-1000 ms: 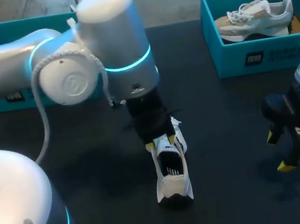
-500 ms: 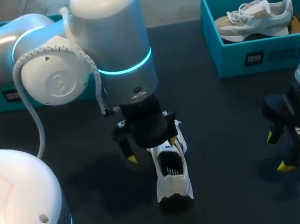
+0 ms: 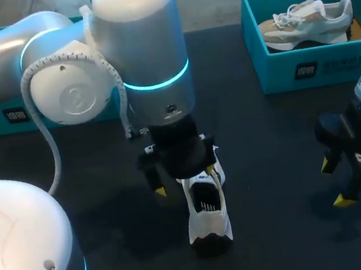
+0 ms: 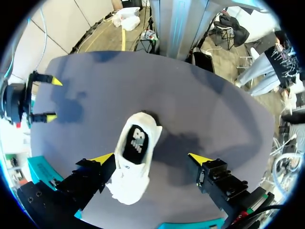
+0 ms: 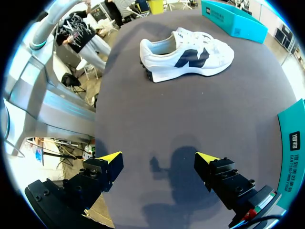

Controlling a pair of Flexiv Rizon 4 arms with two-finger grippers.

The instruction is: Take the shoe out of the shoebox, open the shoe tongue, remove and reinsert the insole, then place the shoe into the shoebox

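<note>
Shoe [image 3: 207, 212] beneath left pincer [image 4: 150, 157], shoebox [image 3: 292, 75] beyond

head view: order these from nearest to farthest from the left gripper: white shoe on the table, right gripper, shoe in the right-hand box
1. white shoe, directly beneath the left gripper, in the middle
2. right gripper, off to the right, near side
3. boxed shoe, far right corner
</note>
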